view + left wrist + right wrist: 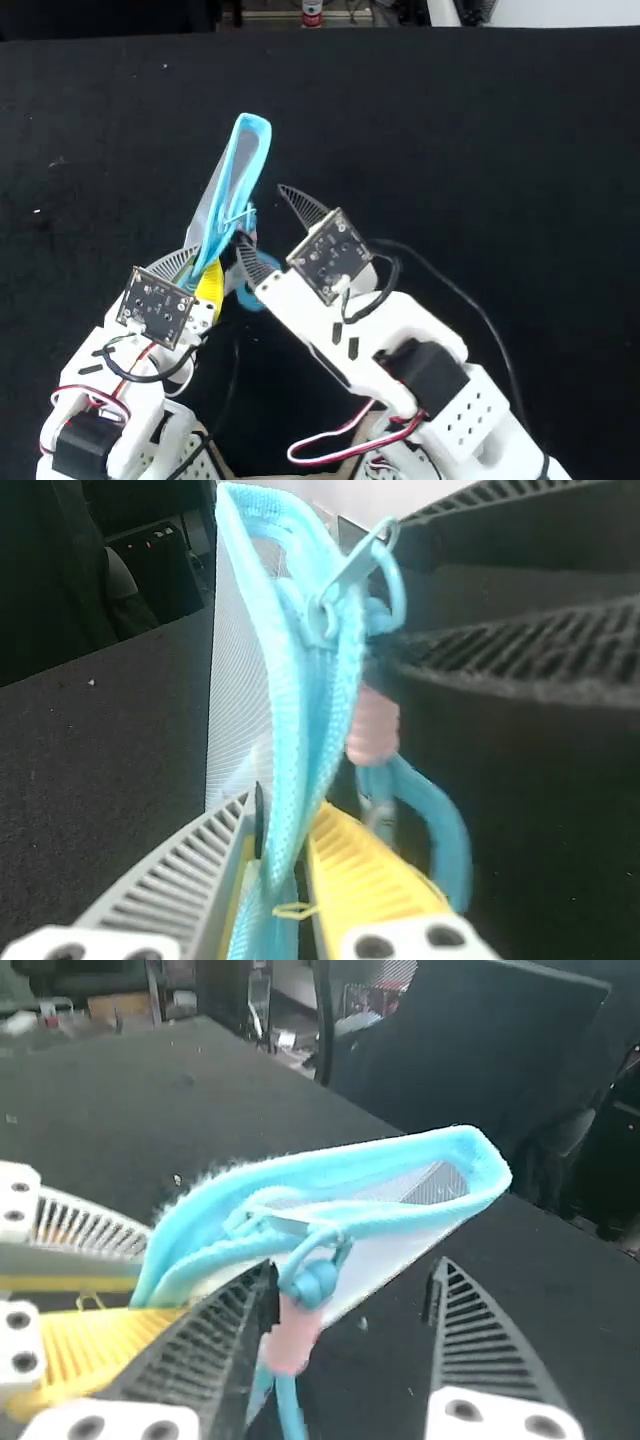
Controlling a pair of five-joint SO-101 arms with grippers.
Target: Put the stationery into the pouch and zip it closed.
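The light-blue mesh pouch [235, 185] stands on edge, lifted off the black table. My left gripper [203, 272] is shut on its near end, the blue fabric [260, 680] pinched between a grey finger [190, 865] and a yellow one [365, 880]. The zipper pull [300, 1230] sits on the pouch's upper edge, and a blue cord with a pink bead [288, 1340] hangs from it. My right gripper [277, 235] is open beside the pouch. The cord hangs between its black fingers [480, 1340], close against one of them. What the pouch holds is hidden.
The black table [480, 150] stretches wide on all sides of the two arms. Cables [470, 300] trail from the right arm across the table. Chairs and equipment stand in the room beyond the far edge.
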